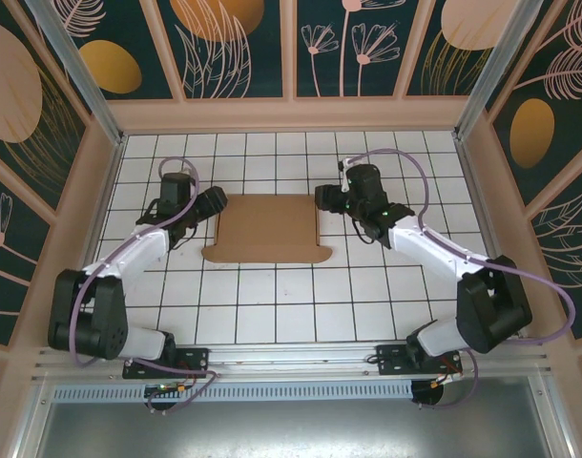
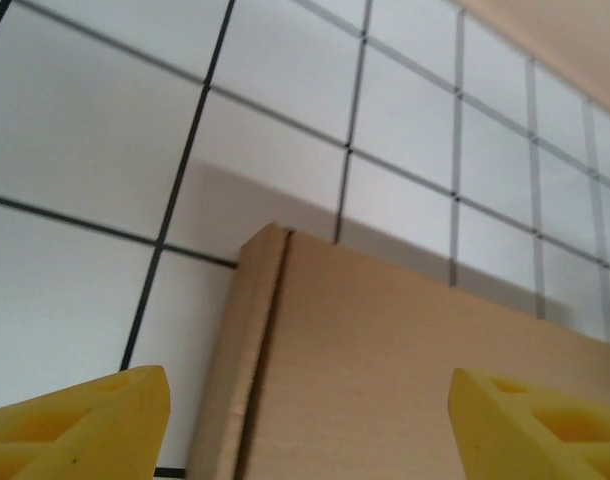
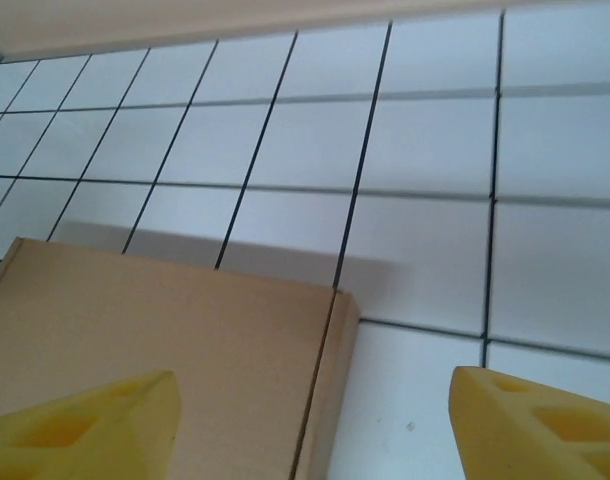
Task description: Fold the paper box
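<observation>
From above: a flat brown cardboard paper box (image 1: 267, 229) lies mid-counter (image 1: 272, 305), long axis left to right, between left claw (image 1: 213, 203) and right claw (image 1: 327, 198), equally near. Left wrist: yellow fingers (image 2: 85, 420) apart, box corner just ahead. Right wrist: fingers (image 3: 95, 420) apart, box ahead-left.

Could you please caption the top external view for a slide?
Both open, the left gripper and right gripper flank the paper box on the gridded table.

Paper box (image 2: 405, 370) cut by bottom edge, both wrist views — yellow fingertips (image 3: 85, 425) cropped too.
</observation>
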Robot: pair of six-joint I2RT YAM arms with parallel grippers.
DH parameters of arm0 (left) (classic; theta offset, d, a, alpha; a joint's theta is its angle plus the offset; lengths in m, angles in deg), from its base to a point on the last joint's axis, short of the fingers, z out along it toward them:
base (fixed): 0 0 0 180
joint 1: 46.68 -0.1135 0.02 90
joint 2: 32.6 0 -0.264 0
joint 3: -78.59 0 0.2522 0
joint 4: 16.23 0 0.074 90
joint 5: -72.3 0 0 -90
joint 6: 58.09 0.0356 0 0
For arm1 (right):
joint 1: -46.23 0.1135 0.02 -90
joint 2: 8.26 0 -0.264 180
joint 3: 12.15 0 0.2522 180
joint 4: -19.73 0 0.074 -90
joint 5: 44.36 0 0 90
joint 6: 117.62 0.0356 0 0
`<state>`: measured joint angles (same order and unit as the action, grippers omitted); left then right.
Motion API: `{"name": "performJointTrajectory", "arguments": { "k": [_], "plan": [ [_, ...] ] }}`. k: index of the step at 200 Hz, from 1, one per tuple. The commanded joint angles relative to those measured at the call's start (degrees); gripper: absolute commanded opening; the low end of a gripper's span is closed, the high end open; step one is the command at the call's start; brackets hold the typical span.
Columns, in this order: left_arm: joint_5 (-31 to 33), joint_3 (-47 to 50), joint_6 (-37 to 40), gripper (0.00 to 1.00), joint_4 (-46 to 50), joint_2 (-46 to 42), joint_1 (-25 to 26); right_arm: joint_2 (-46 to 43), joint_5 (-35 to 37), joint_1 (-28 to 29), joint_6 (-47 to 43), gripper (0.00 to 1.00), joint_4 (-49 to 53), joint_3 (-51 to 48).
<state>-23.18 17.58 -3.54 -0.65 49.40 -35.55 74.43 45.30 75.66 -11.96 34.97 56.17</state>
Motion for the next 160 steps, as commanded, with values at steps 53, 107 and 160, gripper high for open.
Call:
{"name": "performJointTrajectory", "arguments": {
  "k": [53, 107, 160],
  "plan": [
    [-6.26, 1.85, 1.68, 0.74, 0.14, 5.20, -2.92, 12.29, -25.77, -7.28, 4.15, 0.66, -3.19, -2.34],
    [-12.68, 5.27, -1.11, 0.64, -3.96, 7.18, -3.07, 17.95, -26.69, -6.43, 4.01, 0.65, -4.05, -1.77],
    [-12.53, 7.22, -3.43, 0.56, -4.62, 10.33, -3.05, 22.27, -20.69, -2.98, 1.14, 0.61, 0.82, 1.09]
  ]
}}
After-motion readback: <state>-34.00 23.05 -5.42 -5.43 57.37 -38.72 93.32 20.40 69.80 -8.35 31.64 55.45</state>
